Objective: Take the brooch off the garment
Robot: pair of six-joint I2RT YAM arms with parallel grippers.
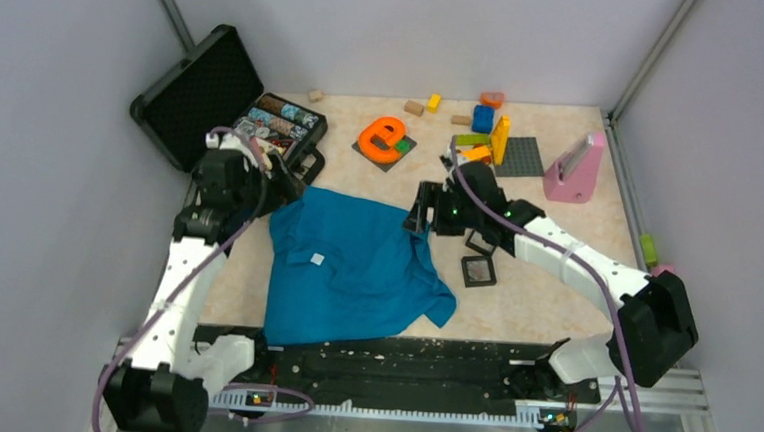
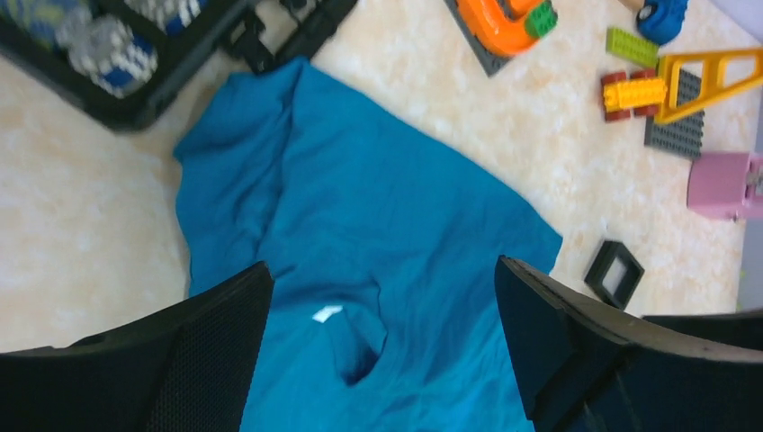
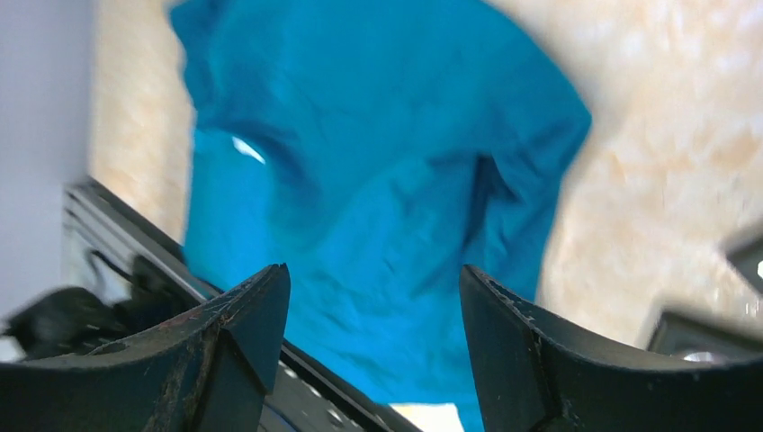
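The blue garment (image 1: 350, 269) lies crumpled flat in the middle of the table. A tiny pale piece, the brooch (image 1: 317, 259), sits on its left-centre part. It also shows in the left wrist view (image 2: 326, 313) and the right wrist view (image 3: 247, 148). My left gripper (image 1: 288, 178) is open and empty, above the garment's far left corner (image 2: 382, 279). My right gripper (image 1: 420, 216) is open and empty, at the garment's far right edge (image 3: 373, 274). The garment fills only part of both wrist views (image 2: 378, 207) (image 3: 378, 153).
Two small black square frames (image 1: 478, 270) (image 1: 478, 244) lie right of the garment, under the right arm. An open black case (image 1: 215, 96) stands at the back left. An orange letter on a grey plate (image 1: 383, 136), toy bricks (image 1: 483, 132) and a pink stand (image 1: 573, 170) are at the back.
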